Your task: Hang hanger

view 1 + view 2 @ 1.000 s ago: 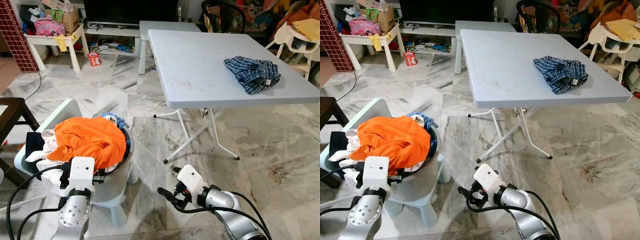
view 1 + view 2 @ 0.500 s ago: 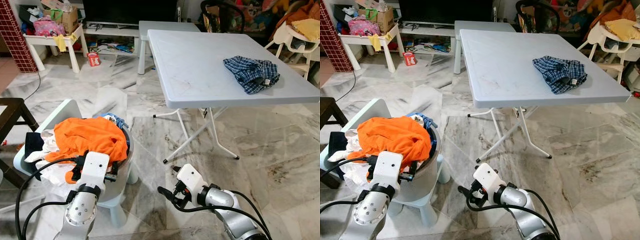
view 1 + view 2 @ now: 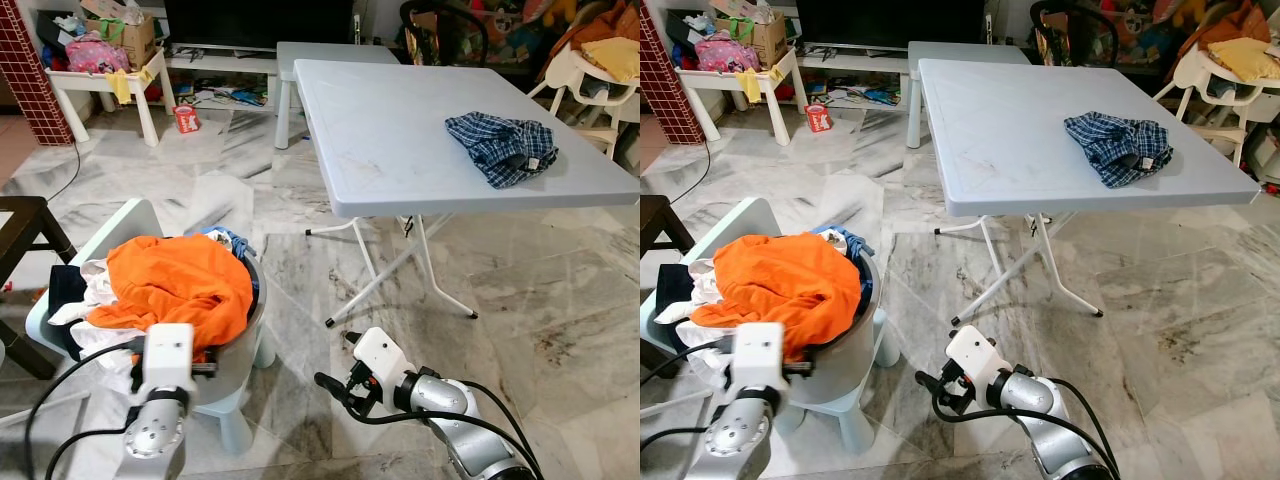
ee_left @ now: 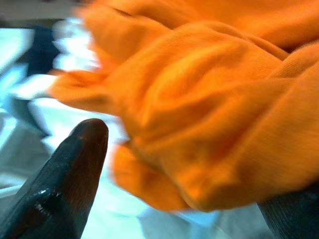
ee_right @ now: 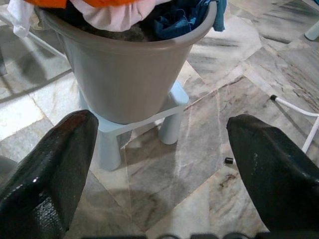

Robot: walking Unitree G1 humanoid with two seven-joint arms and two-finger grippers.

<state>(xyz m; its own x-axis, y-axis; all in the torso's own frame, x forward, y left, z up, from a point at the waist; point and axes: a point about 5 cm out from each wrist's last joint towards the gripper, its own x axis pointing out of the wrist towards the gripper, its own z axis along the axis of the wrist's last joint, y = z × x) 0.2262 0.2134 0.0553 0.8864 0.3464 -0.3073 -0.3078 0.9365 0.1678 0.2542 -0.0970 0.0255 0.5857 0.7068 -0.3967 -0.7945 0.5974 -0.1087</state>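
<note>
Marble floor (image 3: 560,300) spreads under everything. On it stands a grey folding table (image 3: 390,130), and a crumpled blue plaid garment (image 3: 503,146) lies near the table's right edge. A white bench (image 3: 290,60) stands behind the table, and a low white side table (image 3: 100,85) piled with clutter sits at far left, with a small red carton (image 3: 187,118) on the floor beside it.

Nearer, at left, a grey laundry bucket (image 5: 129,74) rests on a pale blue plastic stool (image 5: 149,119). It is heaped with clothes, an orange garment (image 3: 180,280) on top, white and blue pieces beneath.

No hanger can be made out anywhere in the frames.

The left gripper (image 4: 174,199) sits at the near rim of the bucket, right against the orange garment. Its fingers (image 4: 65,184) stand wide apart in the left wrist view, with the orange cloth bulging between them. Whether the cloth touches either pad cannot be told, since that view is blurred.

The right gripper (image 5: 164,169) hangs low over the floor, near the bucket and the stool, pointing towards them. Its jaws are spread wide with nothing between them.
</note>
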